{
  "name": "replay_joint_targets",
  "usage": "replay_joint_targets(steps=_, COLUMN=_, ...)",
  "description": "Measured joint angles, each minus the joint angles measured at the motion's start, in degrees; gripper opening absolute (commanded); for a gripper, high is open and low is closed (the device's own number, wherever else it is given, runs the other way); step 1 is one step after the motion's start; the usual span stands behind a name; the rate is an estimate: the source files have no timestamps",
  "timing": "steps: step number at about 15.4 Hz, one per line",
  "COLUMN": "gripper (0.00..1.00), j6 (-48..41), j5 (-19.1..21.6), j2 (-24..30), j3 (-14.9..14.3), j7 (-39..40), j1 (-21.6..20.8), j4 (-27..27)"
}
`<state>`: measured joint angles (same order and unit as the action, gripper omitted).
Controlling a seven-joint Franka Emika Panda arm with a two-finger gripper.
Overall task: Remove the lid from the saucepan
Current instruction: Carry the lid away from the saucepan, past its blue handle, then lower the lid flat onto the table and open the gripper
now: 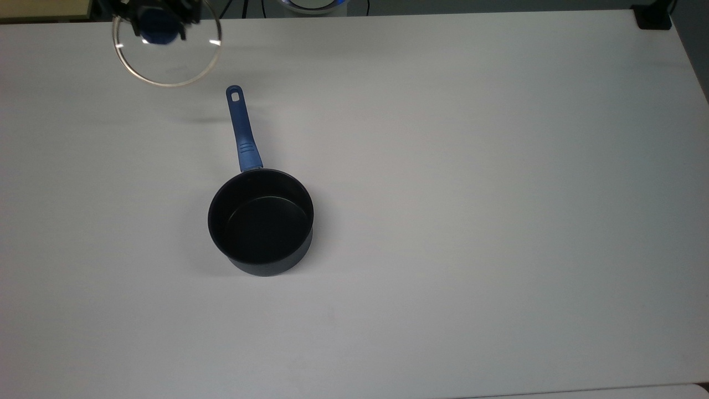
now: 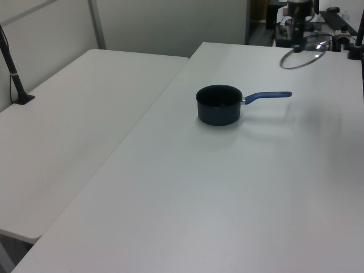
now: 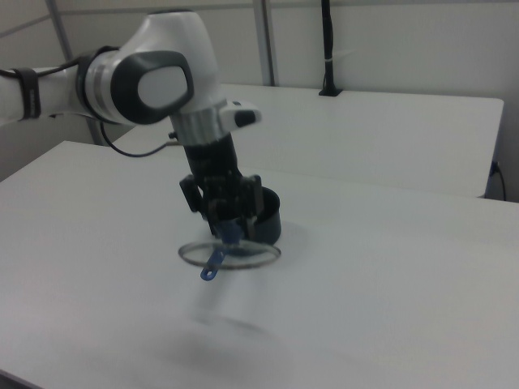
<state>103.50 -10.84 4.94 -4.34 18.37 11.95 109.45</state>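
The hand [image 3: 228, 223] pinches the blue knob of the lid [image 1: 166, 52], holding it tilted in the air above the bench [image 1: 471, 166]. It points straight down from the bent arm [image 3: 154, 81]. The saucepan [image 1: 260, 221] stands uncovered, well apart, its handle pointing toward the lid.

In the top view the gripper [image 1: 160, 19] is cut off by the upper edge, so just its dark lower part shows above the lid [image 1: 166, 50]. In the right view the arm's fingers and the lid [image 3: 230, 253] cover much of the saucepan [image 3: 270, 215]. In the left view the lid [image 2: 303, 51] is too small to make out its lettering.
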Motion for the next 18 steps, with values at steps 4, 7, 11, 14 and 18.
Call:
replay_joint_targets(steps=4, gripper=0.51, j6=0.1, j5=1.1, j2=1.6, j3=-6.1, j7=15.3, j1=1.9, j4=3.9)
replay_joint_targets(steps=7, gripper=0.51, j6=6.5, j5=3.5, j2=1.4, j3=-11.4, j7=24.7, j1=2.4, j4=7.8)
replay_joint_targets(steps=11, gripper=0.51, j6=16.4, j5=7.4, j2=-1.0, j3=-12.9, j7=28.7, j1=3.5, j4=12.9)
replay_joint_targets(steps=14, gripper=0.51, j6=22.5, j5=12.1, j2=-4.2, j3=-12.5, j7=28.7, j1=2.9, j4=13.5)
replay_joint_targets(steps=18, gripper=0.51, j6=29.0, j5=13.4, j2=-8.4, j3=-12.1, j7=26.5, j1=0.3, j4=14.9)
